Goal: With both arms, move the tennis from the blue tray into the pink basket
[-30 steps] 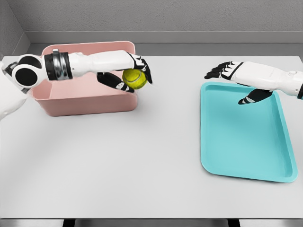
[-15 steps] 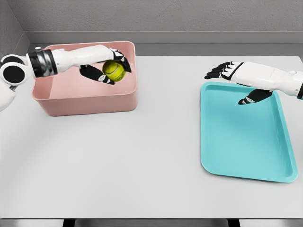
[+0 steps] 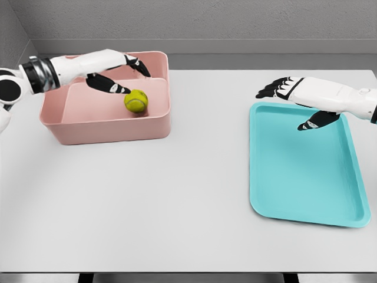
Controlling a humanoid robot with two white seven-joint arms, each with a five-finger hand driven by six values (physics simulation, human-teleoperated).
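Observation:
The yellow-green tennis ball (image 3: 136, 101) lies inside the pink basket (image 3: 106, 127), near its right wall. My left hand (image 3: 121, 73) hovers just above and left of the ball, fingers spread, touching nothing. The blue tray (image 3: 306, 188) lies on the right of the table with nothing on it. My right hand (image 3: 290, 100) hangs open over the tray's far left corner, palm down.
The white table (image 3: 177, 194) runs wide between basket and tray. A grey wall stands behind the table's far edge.
The left hand carried the ball leftward from the basket's right rim to over its inside, then let go; the ball dropped to the basket floor. The right arm stayed still.

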